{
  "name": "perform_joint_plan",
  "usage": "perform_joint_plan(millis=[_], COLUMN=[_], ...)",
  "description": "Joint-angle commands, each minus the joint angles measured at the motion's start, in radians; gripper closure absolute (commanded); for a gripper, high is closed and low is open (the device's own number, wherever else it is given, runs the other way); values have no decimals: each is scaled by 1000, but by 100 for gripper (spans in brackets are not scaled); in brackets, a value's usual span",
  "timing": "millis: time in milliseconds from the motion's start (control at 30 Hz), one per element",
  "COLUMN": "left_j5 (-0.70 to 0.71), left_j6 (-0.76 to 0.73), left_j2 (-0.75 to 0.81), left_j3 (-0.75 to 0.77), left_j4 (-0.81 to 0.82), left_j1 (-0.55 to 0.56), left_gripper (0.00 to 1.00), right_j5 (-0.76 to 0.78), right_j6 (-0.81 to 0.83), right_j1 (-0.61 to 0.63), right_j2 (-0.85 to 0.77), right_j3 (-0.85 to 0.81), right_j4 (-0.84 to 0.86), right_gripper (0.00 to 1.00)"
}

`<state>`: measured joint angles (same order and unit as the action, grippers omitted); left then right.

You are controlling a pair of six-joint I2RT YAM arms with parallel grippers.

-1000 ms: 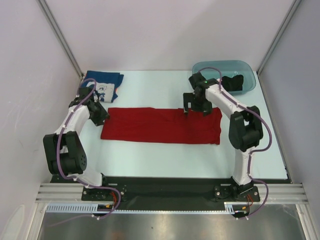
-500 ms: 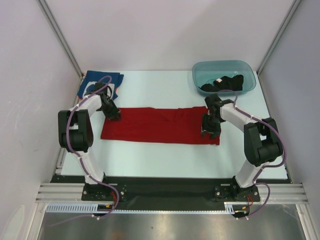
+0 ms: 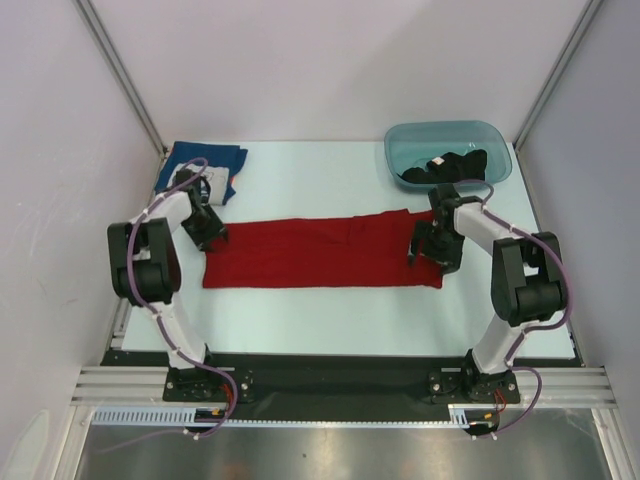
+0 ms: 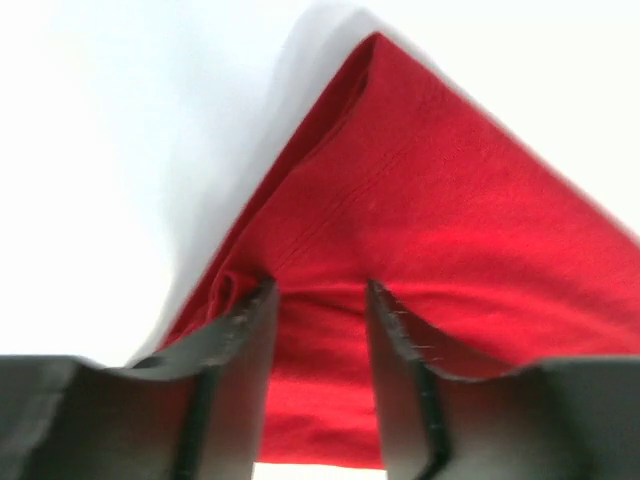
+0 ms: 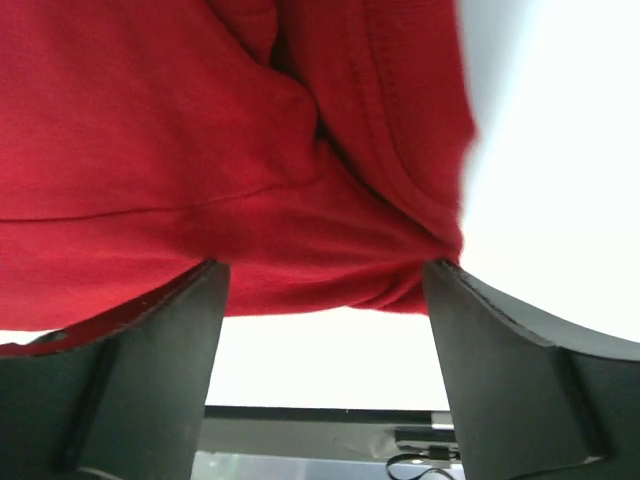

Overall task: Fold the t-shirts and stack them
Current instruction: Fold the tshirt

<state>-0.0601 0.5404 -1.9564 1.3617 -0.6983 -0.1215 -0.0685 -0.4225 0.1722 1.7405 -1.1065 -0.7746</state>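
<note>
The red t-shirt [image 3: 320,252] lies folded into a long strip across the table. My left gripper [image 3: 207,230] is at its far left corner. In the left wrist view that gripper [image 4: 315,290] is open, its fingers [image 4: 245,340] pressing down on the red cloth [image 4: 450,200], which bunches a little at the left tip. My right gripper [image 3: 425,252] is at the strip's right end. It [image 5: 325,265] stands wide open astride the rumpled hem of the red cloth [image 5: 150,150]. The blue t-shirt [image 3: 225,156] lies folded at the back left. The black t-shirt [image 3: 450,165] lies in the tub.
A teal plastic tub [image 3: 445,125] stands at the back right, just behind the right arm. White walls with metal posts close in the table on the left, right and back. The arms' base rail runs along the near edge.
The right gripper moved from the shirt's far edge to its right end and stands wide. The left gripper came down at the left corner. The red strip is about as wide as before, and its right end is still rumpled.
</note>
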Motion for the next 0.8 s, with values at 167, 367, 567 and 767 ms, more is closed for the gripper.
perform_joint_plan(millis=[167, 367, 567, 767], left_j5=[319, 272, 241, 224], left_j6=[-118, -238, -211, -192], left_j2=[301, 355, 418, 540], left_j3=[-43, -7, -21, -94], left_j4=[-61, -20, -6, -6], left_j1=[98, 216, 293, 336], left_gripper=[34, 30, 31, 32], right_j5=[124, 134, 202, 252], right_j6=[73, -7, -267, -390], right_j1=[56, 96, 87, 144], right_j2=[95, 253, 303, 384], right_j3=[-407, -610, -632, -636], right_j4=[-126, -225, -181, -83], right_gripper=[6, 4, 4, 4])
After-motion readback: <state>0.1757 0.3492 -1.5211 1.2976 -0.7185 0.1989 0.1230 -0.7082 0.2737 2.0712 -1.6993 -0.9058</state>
